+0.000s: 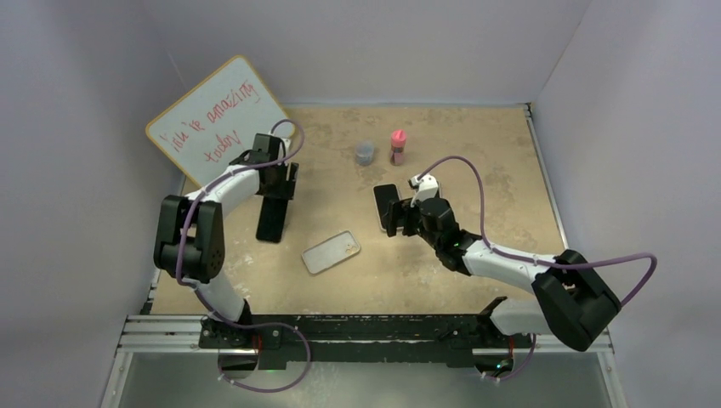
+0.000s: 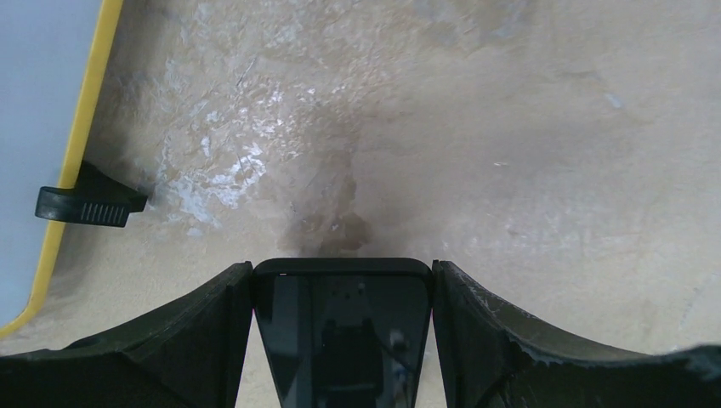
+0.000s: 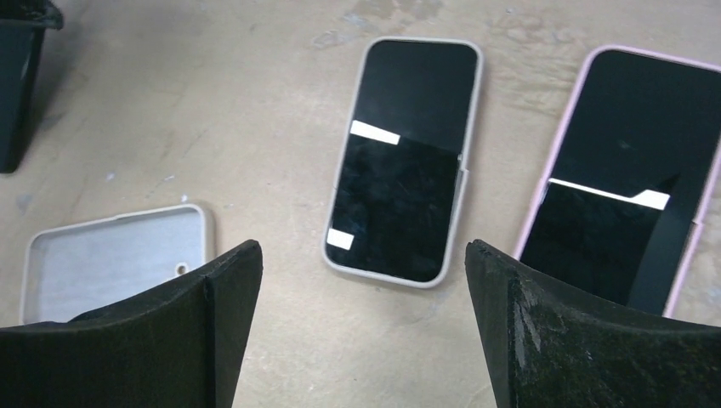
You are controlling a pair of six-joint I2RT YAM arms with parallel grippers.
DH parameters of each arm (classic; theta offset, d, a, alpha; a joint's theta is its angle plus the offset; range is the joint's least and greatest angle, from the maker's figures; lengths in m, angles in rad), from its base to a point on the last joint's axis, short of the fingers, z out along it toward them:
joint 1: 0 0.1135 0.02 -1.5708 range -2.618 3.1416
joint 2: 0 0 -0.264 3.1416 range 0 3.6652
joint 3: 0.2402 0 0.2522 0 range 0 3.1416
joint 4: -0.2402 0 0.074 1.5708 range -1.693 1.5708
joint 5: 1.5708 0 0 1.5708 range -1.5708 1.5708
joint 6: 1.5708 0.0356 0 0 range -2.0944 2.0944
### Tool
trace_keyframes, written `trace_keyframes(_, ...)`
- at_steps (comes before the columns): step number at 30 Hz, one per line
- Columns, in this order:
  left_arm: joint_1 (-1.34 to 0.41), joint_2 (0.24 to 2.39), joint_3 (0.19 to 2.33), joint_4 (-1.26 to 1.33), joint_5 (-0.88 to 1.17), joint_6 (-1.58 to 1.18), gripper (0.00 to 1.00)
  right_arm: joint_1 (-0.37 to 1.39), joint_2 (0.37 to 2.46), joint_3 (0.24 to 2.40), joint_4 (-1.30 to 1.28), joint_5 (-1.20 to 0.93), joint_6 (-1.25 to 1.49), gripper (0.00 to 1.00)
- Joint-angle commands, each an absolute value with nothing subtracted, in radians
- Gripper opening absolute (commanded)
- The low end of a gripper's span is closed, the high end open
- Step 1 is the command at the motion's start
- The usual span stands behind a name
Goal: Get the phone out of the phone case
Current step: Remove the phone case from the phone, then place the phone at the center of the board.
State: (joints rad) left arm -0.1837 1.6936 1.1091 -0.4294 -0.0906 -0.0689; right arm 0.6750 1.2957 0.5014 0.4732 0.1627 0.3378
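A black phone (image 2: 340,340) is being clamped by its edges in the left gripper (image 2: 342,274), bottom centre of the left wrist view. The right gripper (image 3: 361,248) is being held wide apart, gripping nothing, above a grey-cased phone (image 3: 404,161) and a pink-cased phone (image 3: 625,178). An empty case (image 1: 331,252) is being seen flat, centre of the top view.

Left arm: elbow raised, forearm reaching forward.
Left gripper (image 2: 342,270): fingers pressed against both edges of the phone (image 2: 340,340).
Right arm: stretched low, leftward.
Right gripper (image 3: 361,255): jaws spread wide.
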Motion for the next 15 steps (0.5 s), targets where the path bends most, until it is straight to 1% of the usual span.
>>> trace_keyframes(1, -0.140, 1.744, 1.172, -0.434, -0.101, -0.084, 0.00, 0.676, 1.257, 0.464, 0.563, 0.279, 0.335, 0.91)
trace_keyframes(6, -0.121, 1.791, 1.181, -0.431, -0.094, -0.095, 0.07, 0.676, 1.237, 0.434, 0.597, 0.320, 0.346, 0.92)
trace_keyframes(9, -0.091, 1.824, 1.181, -0.416, -0.038, -0.121, 0.09, 0.677, 1.236, 0.431, 0.599, 0.322, 0.347, 0.92)
trace_keyframes(12, -0.061, 1.859, 1.195, -0.416, -0.005, -0.137, 0.15, 0.676, 1.236, 0.431, 0.599, 0.322, 0.348, 0.92)
trace_keyframes(15, -0.049, 1.878, 1.208, -0.429, -0.007, -0.144, 0.24, 0.676, 1.237, 0.430, 0.600, 0.321, 0.346, 0.92)
